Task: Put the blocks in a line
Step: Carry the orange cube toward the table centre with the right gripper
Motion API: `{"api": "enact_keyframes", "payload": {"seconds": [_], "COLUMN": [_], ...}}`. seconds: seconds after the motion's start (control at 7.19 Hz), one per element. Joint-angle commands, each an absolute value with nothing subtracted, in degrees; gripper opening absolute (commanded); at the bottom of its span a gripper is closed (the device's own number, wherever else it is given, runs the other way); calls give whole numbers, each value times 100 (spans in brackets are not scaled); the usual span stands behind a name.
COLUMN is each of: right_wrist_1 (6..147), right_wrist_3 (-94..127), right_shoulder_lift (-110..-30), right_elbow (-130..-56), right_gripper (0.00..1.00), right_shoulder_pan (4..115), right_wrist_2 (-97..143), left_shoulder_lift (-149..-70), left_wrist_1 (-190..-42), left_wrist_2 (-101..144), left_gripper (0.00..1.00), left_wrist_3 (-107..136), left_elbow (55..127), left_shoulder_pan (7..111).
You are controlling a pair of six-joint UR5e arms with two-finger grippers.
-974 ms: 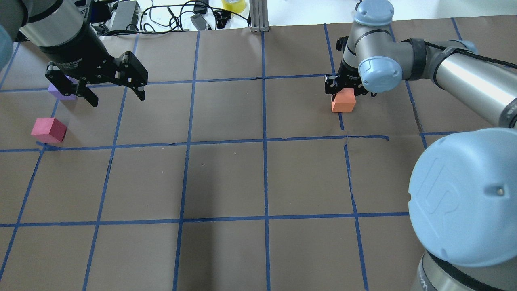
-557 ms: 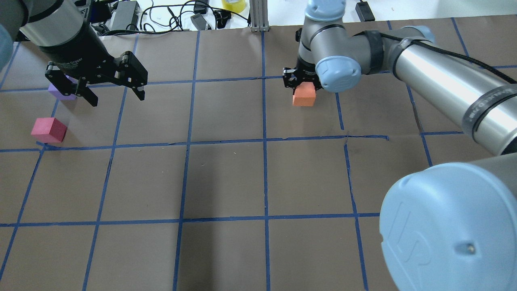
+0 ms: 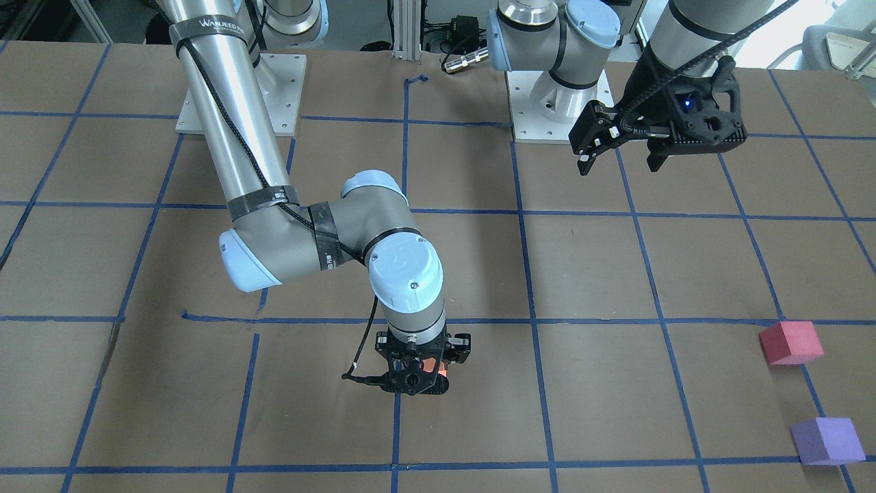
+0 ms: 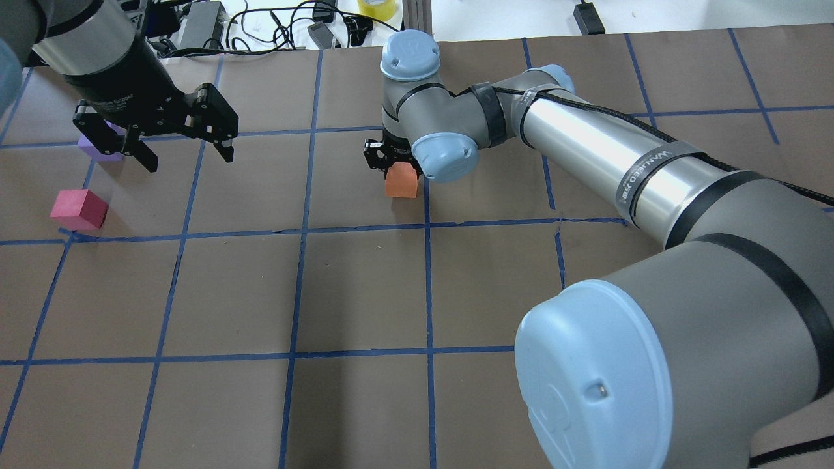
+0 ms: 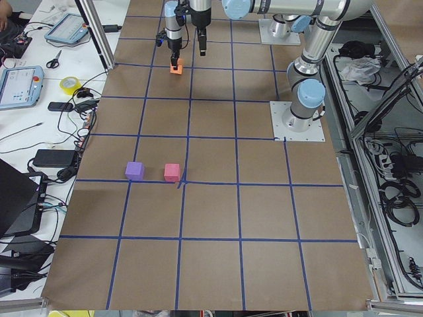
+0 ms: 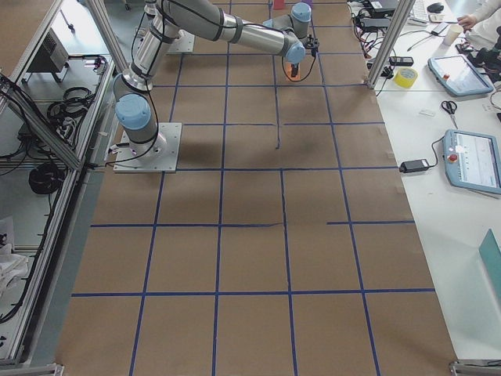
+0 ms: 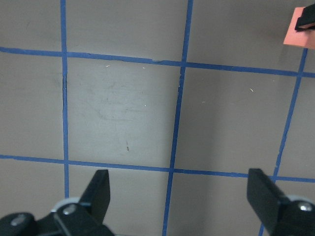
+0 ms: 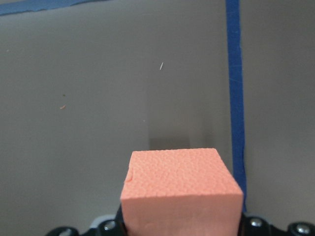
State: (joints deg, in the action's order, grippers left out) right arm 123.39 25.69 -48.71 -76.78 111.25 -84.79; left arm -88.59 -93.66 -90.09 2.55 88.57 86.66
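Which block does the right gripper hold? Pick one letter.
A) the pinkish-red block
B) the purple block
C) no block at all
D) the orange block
D: the right gripper is shut on the orange block, while the purple block and the pinkish-red block lie free on the table.

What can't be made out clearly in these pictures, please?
Front view: the body of the right gripper covers its fingers; overhead, its wrist does.
Front view: only a sliver of the orange block shows.
Overhead: the purple block is partly behind the left gripper.
Left wrist view: the right edge cuts off the orange block.
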Motion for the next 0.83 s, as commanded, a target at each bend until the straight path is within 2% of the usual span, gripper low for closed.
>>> {"api": "enact_keyframes", "payload": {"seconds": [0.0, 0.56, 0.7], "right_wrist_1": [12079, 11918, 11953], "right_wrist_3": [2531, 2470, 2505], "right_shoulder_lift": [-4877, -4904, -4878], "right_elbow": [-7629, -7682, -7682], "right_gripper": [0, 0, 6], "right_shoulder_pan": [11136, 11127, 11136], "right_wrist_2": [-8551, -8772, -8754], "left_shoulder_lift": [-8851, -8859, -8833], "left_wrist_1": [-9369, -9360, -9378], "left_wrist_2": [-9009, -9009, -9017], "left_gripper": [100, 100, 100], "left_wrist_3": [255, 255, 255], "left_elbow": [8859, 8859, 8859], "left_shoulder_pan": [8666, 8666, 8666]}}
